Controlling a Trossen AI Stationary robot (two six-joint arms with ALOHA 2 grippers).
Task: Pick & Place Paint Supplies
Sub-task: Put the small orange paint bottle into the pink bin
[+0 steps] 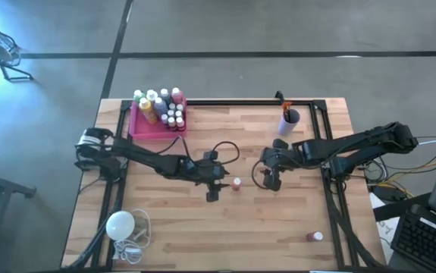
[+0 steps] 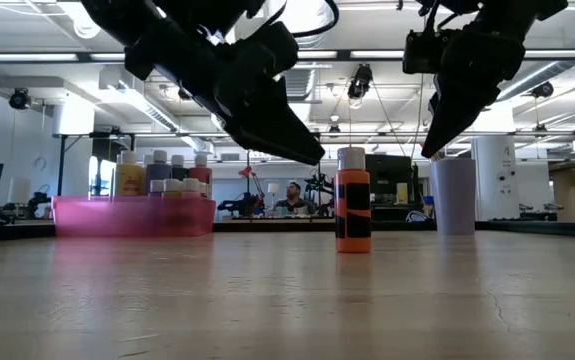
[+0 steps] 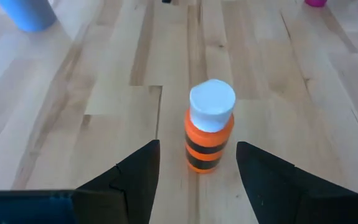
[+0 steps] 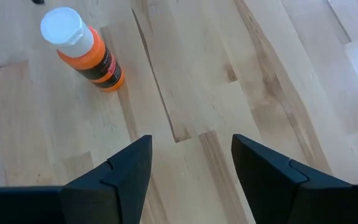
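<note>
Tray (image 1: 143, 125): pink, shallow, at the far left of the wooden table (image 1: 202, 227); in the low view it shows at the left as a low pink wall.
Tray contents: a cluster of white-capped paint bottles (image 1: 161, 106), all upright and packed close together; larger yellow, green, purple and pink ones toward the back, smaller ones crowded toward the near right corner.
Cup (image 1: 290, 117): pale purple, standing near the far right edge of the table, with thin dark brushes (image 1: 283, 101) sticking out of it; their number cannot be told.
Orange bottle (image 3: 209, 135): white cap, black bands, upright on the bare wood at mid-table, outside both containers, between the two grippers.
Loose bottle (image 1: 313, 236): a small reddish one with a white cap, alone near the table's near right corner, well apart from the rest.
Left gripper (image 3: 197, 165): fingers spread, the orange bottle standing just ahead between them, not touched.
Right gripper (image 4: 191, 165): fingers spread and holding nothing, raised above the wood beside the orange bottle.
Bulb (image 1: 120, 224): white, round, with a cord, at the near left corner.
</note>
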